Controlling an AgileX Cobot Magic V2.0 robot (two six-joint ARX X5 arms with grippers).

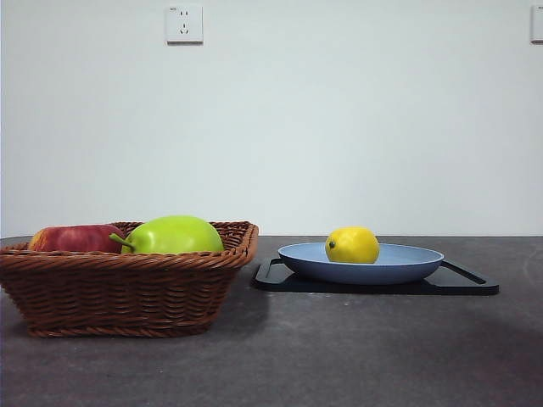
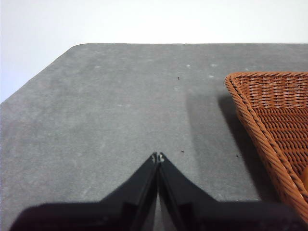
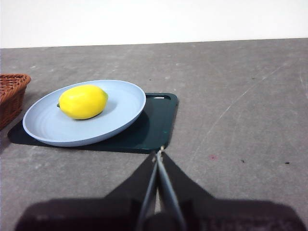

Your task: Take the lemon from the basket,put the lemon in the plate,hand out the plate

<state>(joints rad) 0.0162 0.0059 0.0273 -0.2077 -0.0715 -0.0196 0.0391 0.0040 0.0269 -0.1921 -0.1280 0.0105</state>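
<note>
The yellow lemon (image 1: pixel 352 245) (image 3: pixel 83 101) lies in the light-blue plate (image 1: pixel 407 268) (image 3: pixel 126 107), toward the side nearer the basket. The brown wicker basket (image 1: pixel 127 284) (image 2: pixel 269 113) (image 3: pixel 10 94) stands left of the plate in the front view. My right gripper (image 3: pixel 159 152) is shut and empty, hovering over the table a short way back from the plate. Over bare table beside the basket's corner, my left gripper (image 2: pixel 158 156) is also shut on nothing. Neither arm shows in the front view.
A flat black tray (image 1: pixel 471 282) (image 3: pixel 156 120) lies under the plate. Inside the basket sit a red apple (image 1: pixel 75 238) and a larger yellow-green stemmed fruit (image 1: pixel 174 235). A white wall with a socket (image 1: pixel 184 24) backs the grey table.
</note>
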